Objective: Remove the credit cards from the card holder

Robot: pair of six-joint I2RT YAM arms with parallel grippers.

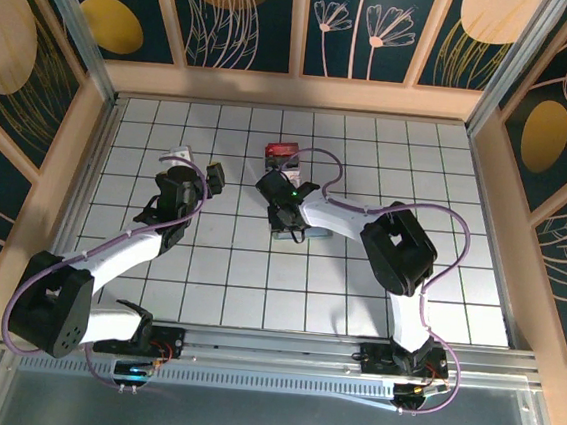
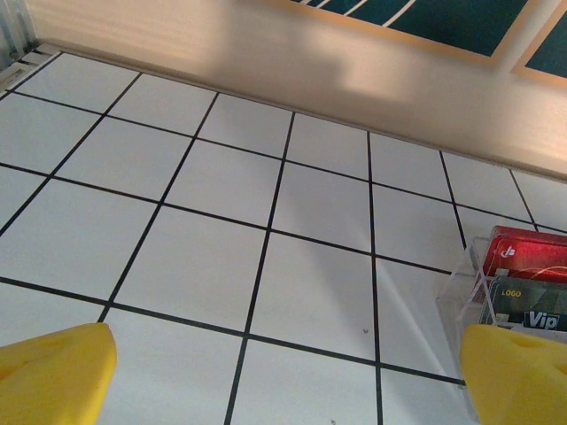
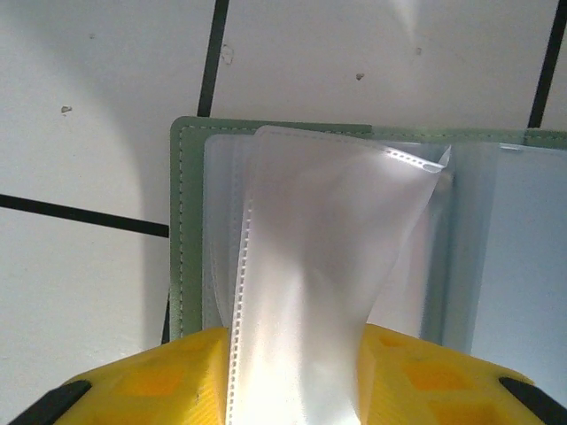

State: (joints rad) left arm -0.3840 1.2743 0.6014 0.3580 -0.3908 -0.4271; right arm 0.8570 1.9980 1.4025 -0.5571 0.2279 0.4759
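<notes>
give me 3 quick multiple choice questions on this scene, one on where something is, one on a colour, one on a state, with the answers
1. The card holder lies
A. under the right fingers
B. under the left arm's fingers
C. on the near rail

2. Its cover is
A. red
B. pale green
C. black

3. The right fingers are
A. wide open over bare tile
B. closed on a red card
C. part open around a clear sleeve of the holder

Answers:
1 A, the right wrist view looks straight down on the open holder just past its own fingers.
2 B, a pale green stitched edge frames the clear pockets.
3 C, the sleeve rises off the holder and stands between the two part open yellow fingers, with no card to be seen in it.
</notes>
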